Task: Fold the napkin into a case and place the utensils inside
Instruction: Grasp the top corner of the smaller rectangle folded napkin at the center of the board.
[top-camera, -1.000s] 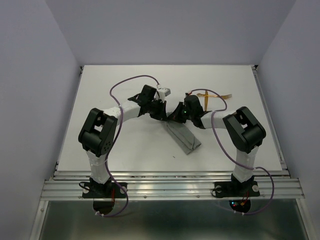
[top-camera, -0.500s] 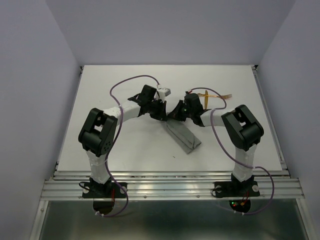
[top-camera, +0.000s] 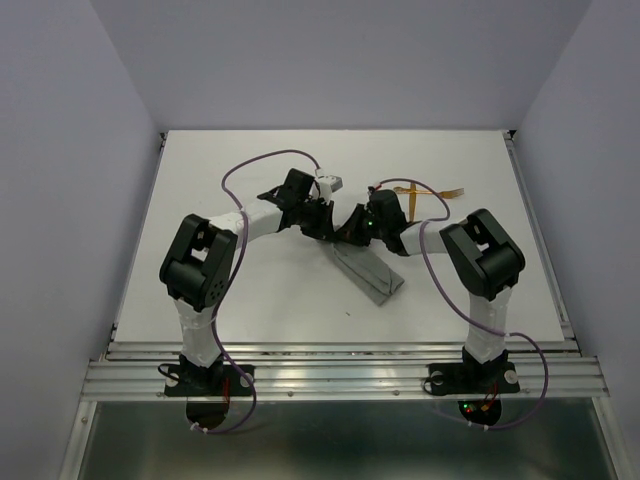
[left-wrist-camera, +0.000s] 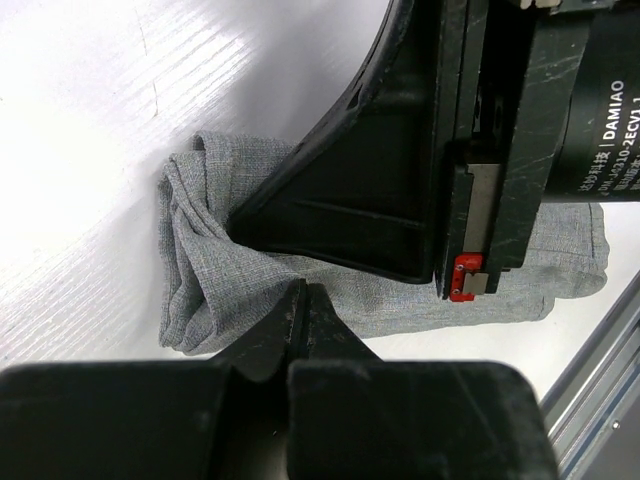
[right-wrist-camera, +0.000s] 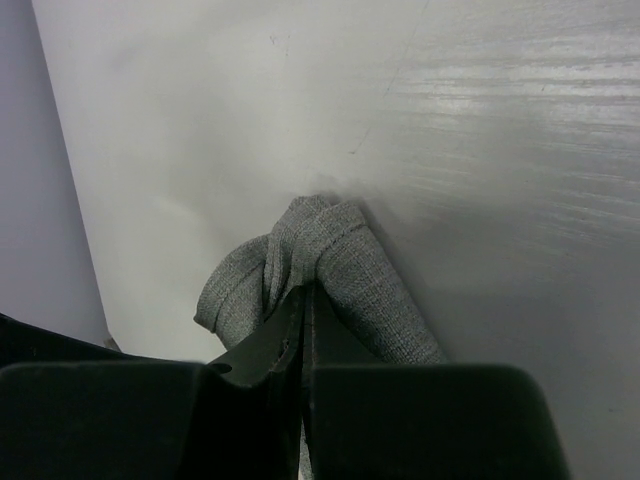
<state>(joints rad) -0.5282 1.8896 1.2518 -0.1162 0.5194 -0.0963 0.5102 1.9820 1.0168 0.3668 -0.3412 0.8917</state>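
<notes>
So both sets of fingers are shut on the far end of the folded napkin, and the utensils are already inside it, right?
Not the utensils: they are not inside but lie out on the table beyond the right arm, as the top view shows. The rest stands: the left fingers and the right fingers are both shut on the far end of the folded napkin.

White table (top-camera: 280, 300), lilac walls (top-camera: 340, 60), aluminium rails (top-camera: 340, 375) along near edge.
</notes>
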